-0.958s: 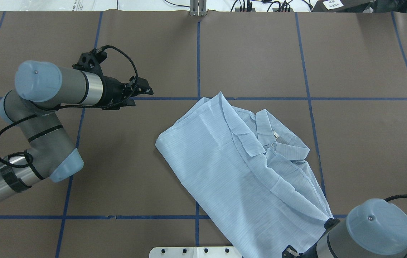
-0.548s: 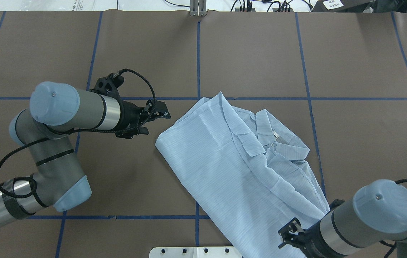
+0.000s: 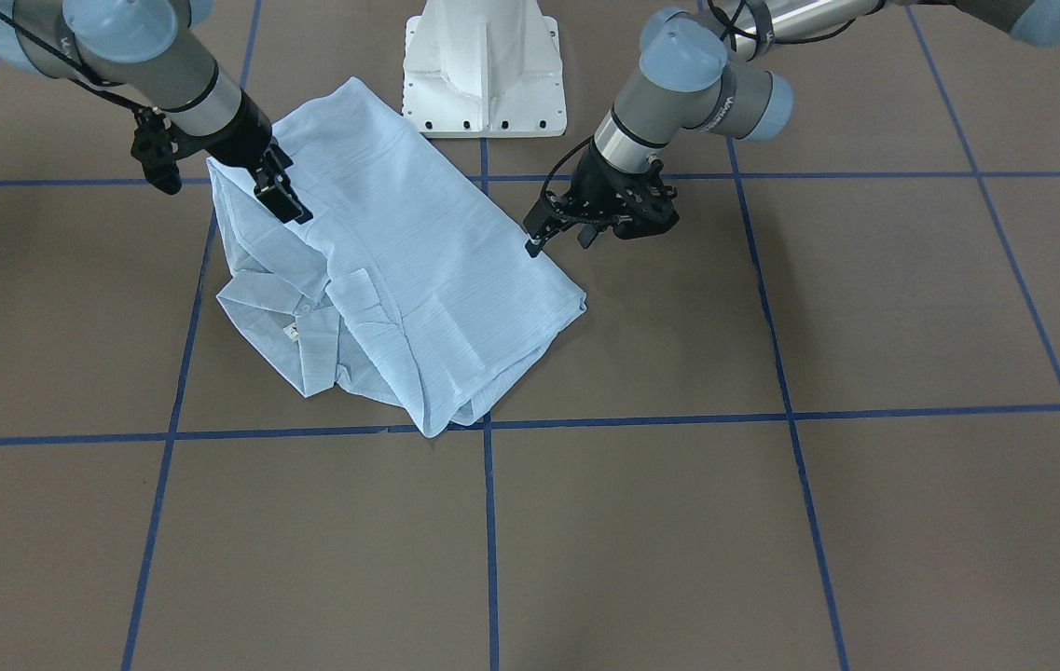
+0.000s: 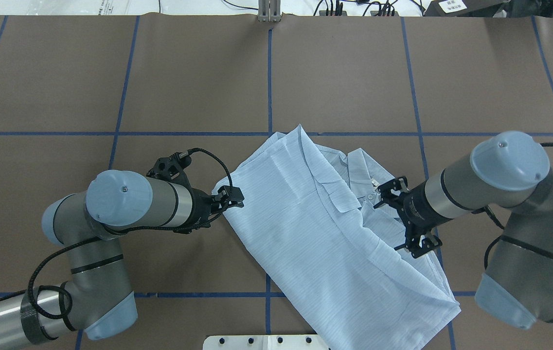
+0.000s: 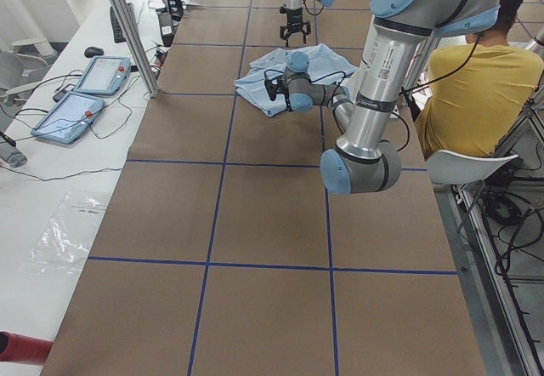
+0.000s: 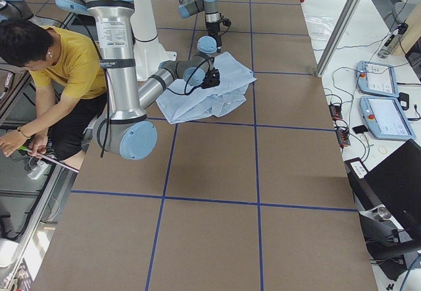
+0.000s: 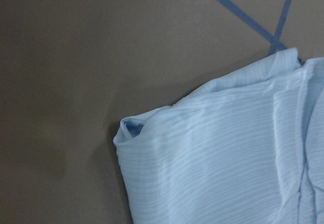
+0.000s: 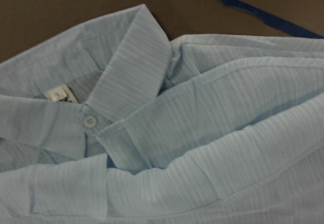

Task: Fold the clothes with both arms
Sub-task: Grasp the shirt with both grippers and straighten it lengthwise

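Nearest me the brown table [image 3: 772, 540] lay wide and bare, blue tape lines [image 3: 489, 540] cutting it into squares, with free room on every side of the work. Then came the one pale-blue shirt [image 3: 399, 270], folded over and lying flat and aslant. Its near corner just touched a tape crossing, and its collar [image 3: 315, 359] was toward my left. One white label [image 8: 59, 95] sat inside the collar, print too small to read, and one white button [image 8: 90, 121] sat just below it. Two arms there were, a left arm [image 3: 688, 84] and a right arm [image 3: 138, 47], one gripper apiece. The left gripper [image 3: 556, 238], on my right, hung at the shirt's folded side edge, fingers apart and nothing in them, bare table beyond it. The right gripper [image 3: 285, 200] was low over the cloth just past the collar, fingers seemingly parted, no fabric pinched that I could see. Small lettering on the left arm was unreadable. Close behind the shirt's far corner stood the white pedestal [image 3: 483, 56]. Farthest back sat a person in a yellow top [image 6: 72, 60].
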You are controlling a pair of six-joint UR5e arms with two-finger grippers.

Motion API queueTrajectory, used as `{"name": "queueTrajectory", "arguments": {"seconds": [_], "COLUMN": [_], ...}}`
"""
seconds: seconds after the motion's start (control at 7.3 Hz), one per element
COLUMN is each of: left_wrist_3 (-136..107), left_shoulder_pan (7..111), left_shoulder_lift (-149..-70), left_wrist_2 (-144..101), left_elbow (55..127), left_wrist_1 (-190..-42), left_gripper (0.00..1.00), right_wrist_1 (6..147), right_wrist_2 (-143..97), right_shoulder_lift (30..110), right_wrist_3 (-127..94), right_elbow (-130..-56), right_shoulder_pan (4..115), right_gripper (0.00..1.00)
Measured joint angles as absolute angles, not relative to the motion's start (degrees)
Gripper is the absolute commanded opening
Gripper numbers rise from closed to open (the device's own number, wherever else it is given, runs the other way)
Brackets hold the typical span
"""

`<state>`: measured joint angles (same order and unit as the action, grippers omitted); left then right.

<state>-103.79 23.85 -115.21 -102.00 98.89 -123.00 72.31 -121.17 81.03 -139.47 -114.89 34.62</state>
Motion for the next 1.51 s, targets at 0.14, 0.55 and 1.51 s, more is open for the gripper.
{"name": "queueTrajectory", "arguments": {"seconds": [0.14,0.55,1.51], "left_wrist_3": [-103.9,-103.8,-93.5], "left_shoulder_pan": [23.6,23.5,33.3], "left_shoulder_lift": [-115.8,-117.4,-121.3], "left_wrist_2": [-101.6,-99.2,-96.0], "left_elbow": [97.8,94.8,86.2], "left_wrist_1": [-122.8,-122.8,-123.6], "left_gripper": [0.81,0.32,0.00], "right_wrist_1": [72.3,72.4,72.4], "right_wrist_2": [-121.0,-120.9,-120.7], "right_shoulder_lift": [80.2,79.7,79.4], "right_wrist_3": [-137.5,-135.2,-135.1], "right_elbow": [-113.9,-113.1,-112.3], "right_shoulder_pan": [36.5,37.6,37.6], "right_gripper": [1.00,1.00,1.00]}}
